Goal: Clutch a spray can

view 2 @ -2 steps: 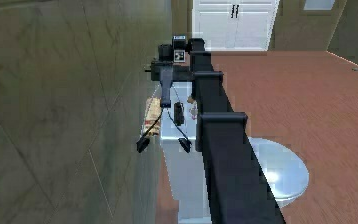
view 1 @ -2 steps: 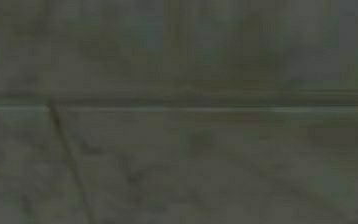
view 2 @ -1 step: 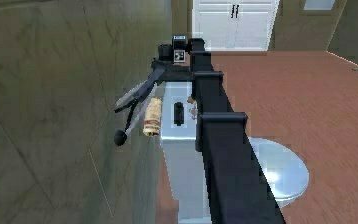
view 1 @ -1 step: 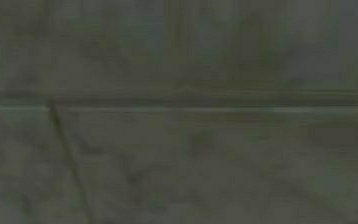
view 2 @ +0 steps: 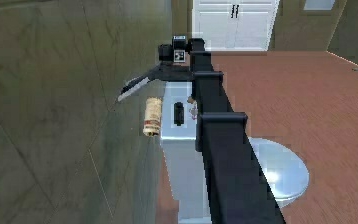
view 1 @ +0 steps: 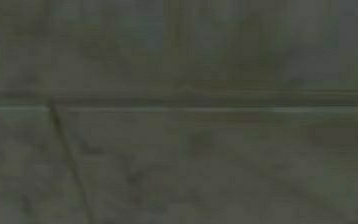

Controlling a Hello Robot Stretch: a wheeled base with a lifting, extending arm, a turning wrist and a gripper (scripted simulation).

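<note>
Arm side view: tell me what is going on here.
The robot's arm reaches out along a white toilet tank beside a grey-green wall. Its end effector is just above a tan cylinder at the tank's edge, possibly the spray can. It holds nothing. The toilet bowl lies on the arm's other side, and white doors stand beyond.

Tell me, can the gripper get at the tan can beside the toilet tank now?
Probably yes: the gripper is close by the tan can beside the toilet tank, with nothing seen between them.
</note>
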